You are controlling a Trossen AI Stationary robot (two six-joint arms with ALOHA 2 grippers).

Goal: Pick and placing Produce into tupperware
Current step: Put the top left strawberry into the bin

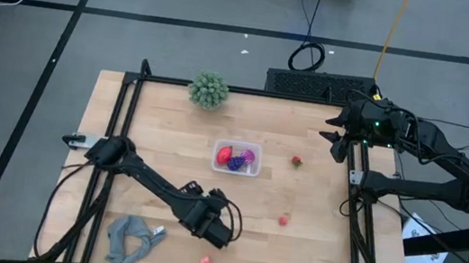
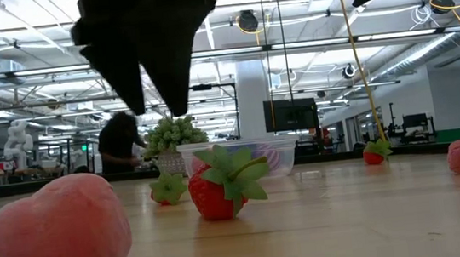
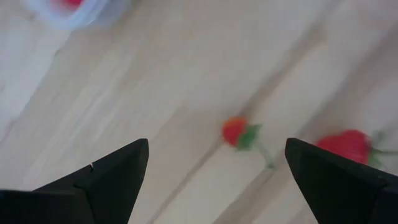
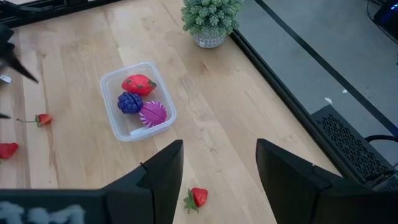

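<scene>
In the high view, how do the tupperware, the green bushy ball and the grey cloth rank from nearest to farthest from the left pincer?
From the left pincer, near the table's front:
1. Tupperware, at the table's middle.
2. Grey cloth, at the front left.
3. Green bushy ball, at the far edge.

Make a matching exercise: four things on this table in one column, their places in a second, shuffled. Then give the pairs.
Things:
1. green bushy ball
2. grey cloth
3. tupperware
4. left tool

Places:
A. table's middle, holding three produce pieces
B. far edge of the table
C. near edge, left side
D. open, above the near half of the table, near a pink piece

Pairs: 1-B, 2-C, 3-A, 4-D
</scene>
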